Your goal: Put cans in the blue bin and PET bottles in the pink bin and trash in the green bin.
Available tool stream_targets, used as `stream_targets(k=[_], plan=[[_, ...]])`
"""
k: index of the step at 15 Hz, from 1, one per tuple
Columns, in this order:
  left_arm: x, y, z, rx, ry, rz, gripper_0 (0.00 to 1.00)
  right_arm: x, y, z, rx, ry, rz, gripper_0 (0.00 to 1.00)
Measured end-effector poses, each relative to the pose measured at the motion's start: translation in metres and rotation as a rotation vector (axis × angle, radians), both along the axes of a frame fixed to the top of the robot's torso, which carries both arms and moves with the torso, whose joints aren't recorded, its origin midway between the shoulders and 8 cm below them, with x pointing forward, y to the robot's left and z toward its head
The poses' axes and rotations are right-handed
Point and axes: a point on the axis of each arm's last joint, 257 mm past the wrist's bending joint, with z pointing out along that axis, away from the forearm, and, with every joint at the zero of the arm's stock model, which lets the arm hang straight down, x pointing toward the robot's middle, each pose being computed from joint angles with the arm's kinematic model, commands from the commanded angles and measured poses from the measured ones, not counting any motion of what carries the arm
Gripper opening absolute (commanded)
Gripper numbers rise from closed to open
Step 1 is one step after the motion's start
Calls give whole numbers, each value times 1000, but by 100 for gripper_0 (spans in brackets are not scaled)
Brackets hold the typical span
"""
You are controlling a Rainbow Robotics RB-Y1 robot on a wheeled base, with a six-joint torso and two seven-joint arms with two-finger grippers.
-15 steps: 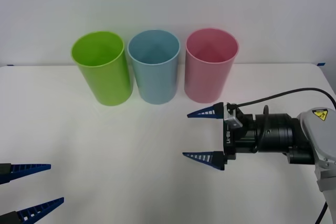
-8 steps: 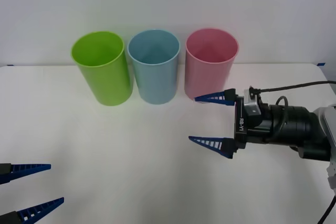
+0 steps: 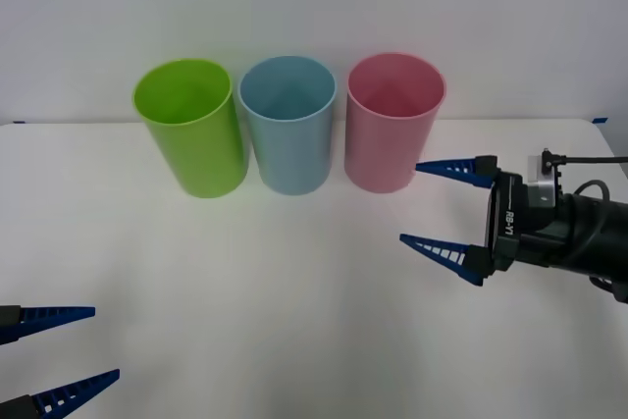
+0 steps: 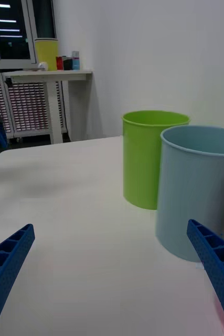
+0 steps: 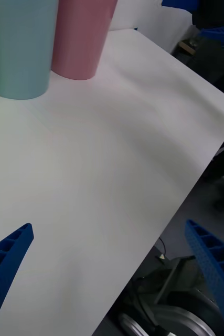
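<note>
Three tall bins stand in a row at the back of the white table (image 3: 245,272): the green bin (image 3: 191,134) on the left, the blue bin (image 3: 287,130) in the middle, the pink bin (image 3: 391,130) on the right. My right gripper (image 3: 410,203) hovers open and empty just right of the pink bin, fingers pointing left. Its wrist view looks past the blue bin (image 4: 201,194) to the green bin (image 4: 149,157). My left gripper (image 3: 106,342) waits open at the near left corner. Its wrist view shows the blue bin (image 5: 17,47) and the pink bin (image 5: 83,37). Cans, PET bottles and trash are out of view.
A white wall rises right behind the bins. A small blue tape mark (image 3: 601,120) sits at the table's far right edge. A side table (image 4: 46,79) with a yellow container stands off in the room. The table's edge (image 5: 195,173) drops to the floor.
My right gripper has drawn back to the right and a little farther from me, from the table's middle to beside the pink bin, staying open. The left arm has not moved.
</note>
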Motion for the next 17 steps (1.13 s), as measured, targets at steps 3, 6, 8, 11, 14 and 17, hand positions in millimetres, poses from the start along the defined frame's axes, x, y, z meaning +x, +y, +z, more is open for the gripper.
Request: stream_targets(k=[3,6,8,11,14,17], plan=[[0,0,0,0,0,0,100,-6,-17,-4,-30,13,-5,100],[0,0,0,0,0,0,100,-11,-31,-3,-30,28,-14,100],[0,0,0,0,0,0,100,-13,-40,-9,-55,41,-23,100],[0,0,0,0,0,0,100,-13,-43,-12,-69,48,-26,100],[0,0,0,0,0,0,100,-13,-43,-12,-69,48,-26,100],[0,0,0,0,0,0,100,-13,-43,-12,-69,48,-26,100]])
